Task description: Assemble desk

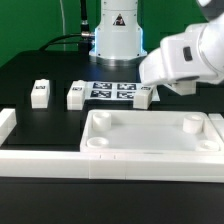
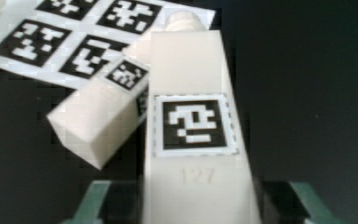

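Near marker board (image 2: 69, 40), leg (image 2: 190, 120) — in end effector (image 2: 197, 196)

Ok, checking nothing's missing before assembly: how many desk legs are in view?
4. In the exterior view, far-left leg, second leg left of the marker board, third leg at its right; fourth leg between the fingers, in both views.

Upright at the back, the white arm base (image 1: 115, 38). The wrist (image 1: 188, 55) sits at the exterior view's right, sloping down toward the middle. Its housing is bulky and white, and it hides the fingertips from that side. Wrist view: gripper (image 2: 194, 196) points down along a white leg (image 2: 190, 110), the two dark fingers (image 2: 108, 200) flanking it, one against each side of the post, closed on it.
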Robot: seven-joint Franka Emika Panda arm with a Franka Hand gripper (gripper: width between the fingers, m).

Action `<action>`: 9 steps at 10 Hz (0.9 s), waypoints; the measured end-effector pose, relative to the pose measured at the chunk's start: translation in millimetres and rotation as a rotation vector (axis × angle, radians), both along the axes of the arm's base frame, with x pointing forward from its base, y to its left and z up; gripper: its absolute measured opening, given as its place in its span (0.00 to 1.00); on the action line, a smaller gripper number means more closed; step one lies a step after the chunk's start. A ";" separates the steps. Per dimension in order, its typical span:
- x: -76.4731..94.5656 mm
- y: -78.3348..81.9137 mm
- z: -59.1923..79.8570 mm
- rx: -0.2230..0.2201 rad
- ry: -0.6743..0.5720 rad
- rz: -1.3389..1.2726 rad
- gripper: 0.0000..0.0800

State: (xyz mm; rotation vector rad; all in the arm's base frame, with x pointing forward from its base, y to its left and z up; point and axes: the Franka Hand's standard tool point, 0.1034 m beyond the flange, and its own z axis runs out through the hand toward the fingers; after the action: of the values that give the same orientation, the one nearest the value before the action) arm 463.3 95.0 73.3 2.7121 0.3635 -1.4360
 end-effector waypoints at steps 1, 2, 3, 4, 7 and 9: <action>-1.3 -5.6 -0.1 0.018 -0.015 0.002 0.36; -0.2 -5.0 -0.7 0.021 -0.033 0.003 0.36; -0.2 -4.1 -0.9 0.022 -0.034 0.004 0.36; 12.2 -2.6 -5.6 0.040 -0.124 0.000 0.36; 28.4 -11.1 33.8 0.077 -0.273 -0.036 0.36; 41.1 -15.0 54.3 0.103 -0.404 -0.065 0.36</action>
State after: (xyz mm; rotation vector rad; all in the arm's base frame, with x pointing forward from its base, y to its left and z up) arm 504.4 80.0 127.6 3.0252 0.3336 -0.8649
